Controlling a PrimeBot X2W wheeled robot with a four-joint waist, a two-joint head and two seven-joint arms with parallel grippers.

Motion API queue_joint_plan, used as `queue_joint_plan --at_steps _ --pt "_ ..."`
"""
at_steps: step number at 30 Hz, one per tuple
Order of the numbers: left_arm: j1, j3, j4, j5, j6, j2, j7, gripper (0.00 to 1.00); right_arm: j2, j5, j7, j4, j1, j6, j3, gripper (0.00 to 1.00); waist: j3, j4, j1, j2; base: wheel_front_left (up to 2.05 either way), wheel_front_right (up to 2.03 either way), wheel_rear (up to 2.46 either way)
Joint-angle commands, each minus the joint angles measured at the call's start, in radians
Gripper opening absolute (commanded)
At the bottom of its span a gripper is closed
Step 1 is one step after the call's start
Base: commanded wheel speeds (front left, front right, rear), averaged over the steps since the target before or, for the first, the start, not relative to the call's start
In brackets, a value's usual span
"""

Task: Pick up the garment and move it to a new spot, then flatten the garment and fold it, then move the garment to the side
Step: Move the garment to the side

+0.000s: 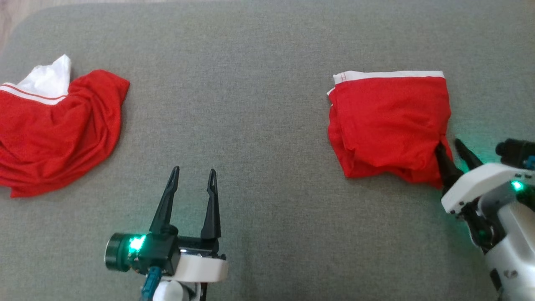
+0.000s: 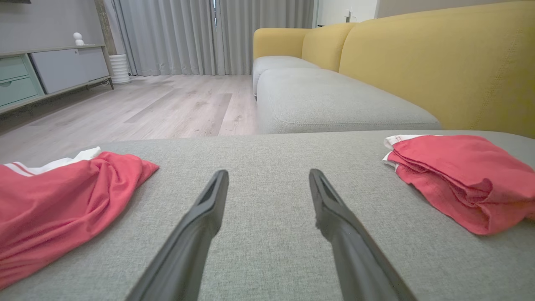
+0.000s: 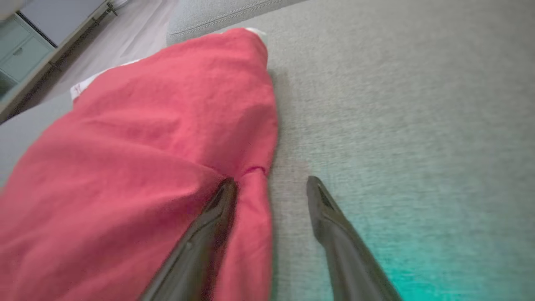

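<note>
A folded red garment (image 1: pixel 388 125) with a white waistband lies at the right of the grey cushion (image 1: pixel 267 50). My right gripper (image 1: pixel 448 144) is at its near right corner, open. In the right wrist view the left finger (image 3: pixel 209 225) presses on the red cloth (image 3: pixel 146 146) and the right finger rests on bare cushion, with the garment's edge between them (image 3: pixel 271 184). My left gripper (image 1: pixel 194 170) stands open over bare cushion at the lower middle, holding nothing (image 2: pixel 268 173). A second red garment (image 1: pixel 54 133), crumpled, with white trim, lies at the far left (image 2: pixel 54 200).
The left wrist view shows a yellow sofa back (image 2: pixel 439 62) beyond the folded garment (image 2: pixel 459 179), another grey seat (image 2: pixel 334 100), wooden floor (image 2: pixel 167 104), a low cabinet (image 2: pixel 50 71) and curtains. The cushion's far left corner is rounded.
</note>
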Motion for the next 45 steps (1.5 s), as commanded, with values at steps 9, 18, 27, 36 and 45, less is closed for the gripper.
queue_joint_plan --at_steps 9,18,27,36,45 --pt "-0.053 0.029 -0.043 0.002 0.011 -0.002 -0.005 1.0 -0.143 0.124 -0.053 -0.054 -0.095 -0.001 0.126 0.0 0.077 -0.09 -0.0001 0.0 0.0 0.0 0.0" --pt "-0.117 0.046 -0.056 0.05 -0.016 -0.001 -0.005 1.0 -0.293 0.113 -0.092 -0.019 -0.22 -0.001 0.123 0.0 0.202 -0.189 -0.0001 0.0 0.0 0.0 0.0" --pt "-0.192 0.054 -0.064 0.097 -0.047 0.008 -0.005 1.0 -0.42 0.098 -0.151 0.051 -0.316 -0.001 0.071 0.0 0.312 -0.258 -0.0001 0.0 0.0 0.0 0.0" --pt "-0.206 0.045 -0.04 0.092 -0.061 0.006 -0.005 1.0 -0.386 -0.018 -0.263 0.174 -0.368 -0.001 -0.014 1.0 0.287 -0.265 -0.0001 0.0 0.0 0.0 0.0" --pt "-0.152 0.048 -0.007 0.036 -0.054 0.0 -0.005 1.0 -0.213 -0.175 -0.285 0.061 -0.244 -0.001 -0.073 1.0 0.145 -0.215 -0.0001 0.0 0.0 0.0 0.0"
